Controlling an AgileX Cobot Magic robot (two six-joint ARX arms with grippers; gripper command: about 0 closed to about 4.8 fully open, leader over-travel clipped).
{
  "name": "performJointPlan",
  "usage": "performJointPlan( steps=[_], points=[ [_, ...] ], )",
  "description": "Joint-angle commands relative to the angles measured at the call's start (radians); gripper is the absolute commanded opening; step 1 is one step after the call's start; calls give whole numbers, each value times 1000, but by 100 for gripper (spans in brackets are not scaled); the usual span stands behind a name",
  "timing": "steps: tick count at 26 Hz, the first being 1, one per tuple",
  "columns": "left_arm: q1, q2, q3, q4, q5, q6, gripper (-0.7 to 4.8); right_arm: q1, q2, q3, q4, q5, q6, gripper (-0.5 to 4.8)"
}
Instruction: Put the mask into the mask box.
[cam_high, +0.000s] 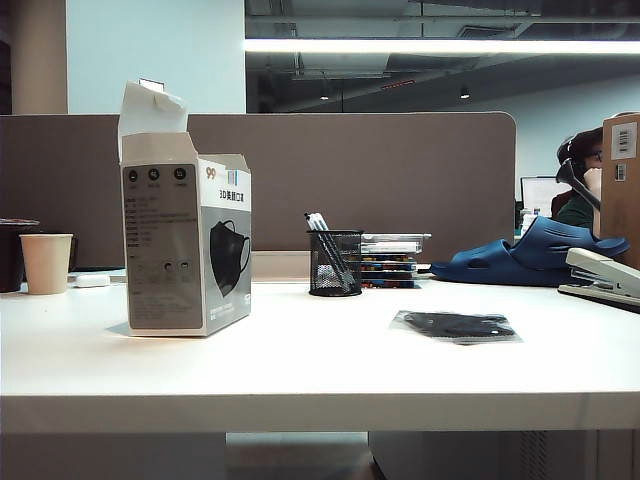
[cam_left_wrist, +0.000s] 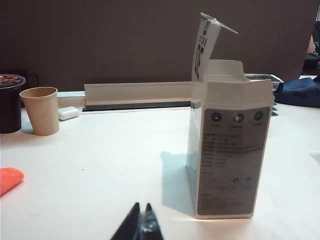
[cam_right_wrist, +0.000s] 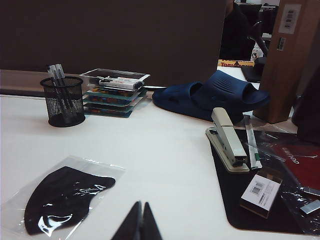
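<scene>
The mask (cam_right_wrist: 65, 200) lies flat on the white table (cam_high: 300, 370) in its clear, shiny wrapper, on the right side, well apart from the box (cam_high: 185, 245); nothing touches it. The box stands upright on the left, its white top flap raised and the mouth open upward.

The right gripper (cam_right_wrist: 136, 222) hovers well above the table at the near edge, just beside the mask's wrapper, its fingers clenched together and empty; the left gripper (cam_left_wrist: 140, 225) hangs near the box, likewise pinched shut on nothing; neither arm shows in the exterior view.

The likely troubles: the wrapper looks slick and lies flush with the table, so pads may slide off it or pinch only the film while the mask shifts inside; the jaws must part first, or they merely push the packet along. The box seems tall, narrow and light; a limp packet dragged over its rim could tip it or fold the flap (cam_left_wrist: 205, 45) down across the opening. The pen cup (cam_high: 335, 263) stands between mask and box, further back; a low carry might clip it. The stapler (cam_right_wrist: 227, 140) lies to the right, probably out of the path.
</scene>
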Motion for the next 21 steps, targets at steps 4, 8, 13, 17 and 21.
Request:
performJointPlan(
  steps=[4,8,13,17,21],
  points=[
    [2,0,4,11,-1,0,-6,0,-9,-5,12,2,-2,-5],
    [2,0,5,11,-3,0,-6,0,-9,-5,12,2,-2,-5],
    [2,0,5,40,-3,0,-6,0,-9,-2,18,2,-1,-5],
    [2,0,8,74,0,0,-6,0,-9,0,56,-1,14,-6],
    [2,0,17,84,47,-8,-6,1,-9,29,53,-1,51,-6]
  ],
)
